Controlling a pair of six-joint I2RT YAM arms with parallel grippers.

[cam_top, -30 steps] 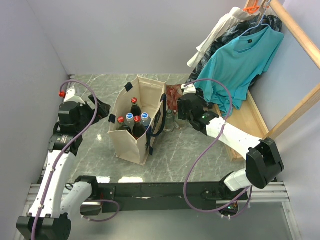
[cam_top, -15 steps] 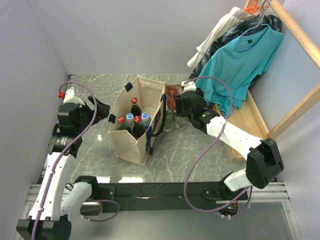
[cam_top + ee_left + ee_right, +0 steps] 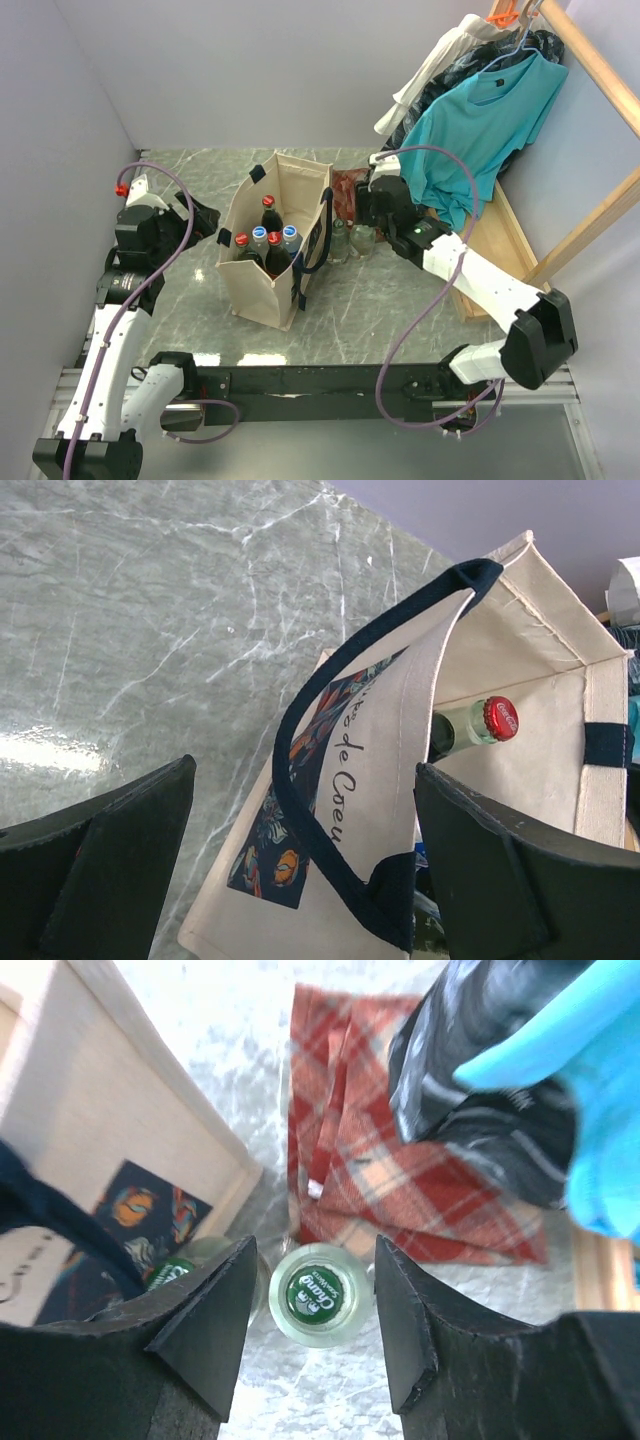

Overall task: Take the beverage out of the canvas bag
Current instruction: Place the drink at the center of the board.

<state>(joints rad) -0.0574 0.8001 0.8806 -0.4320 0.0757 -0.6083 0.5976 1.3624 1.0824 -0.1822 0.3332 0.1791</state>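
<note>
The beige canvas bag point(image 3: 262, 268) with navy handles stands open at mid-table, and also shows in the left wrist view point(image 3: 400, 730). Several bottles stand inside it, some red-capped point(image 3: 268, 201) and some with pale blue caps point(image 3: 259, 232). Two clear green-capped bottles stand on the table right of the bag: one point(image 3: 360, 241) directly below my right gripper point(image 3: 369, 214), the other point(image 3: 338, 240) beside it. In the right wrist view the open gripper point(image 3: 315, 1247) straddles the green cap point(image 3: 321, 1293) from above without touching it. My left gripper point(image 3: 208, 218) is open and empty, left of the bag point(image 3: 303, 770).
A red plaid cloth point(image 3: 400, 1160) lies just behind the two standing bottles. Hanging clothes, including a teal shirt point(image 3: 480, 130), and a wooden rack point(image 3: 500, 240) crowd the right side. Walls close in the back and the left.
My right gripper has risen a little and is still over the second green-capped bottle standing on the table. The left arm and the bag have not moved.
</note>
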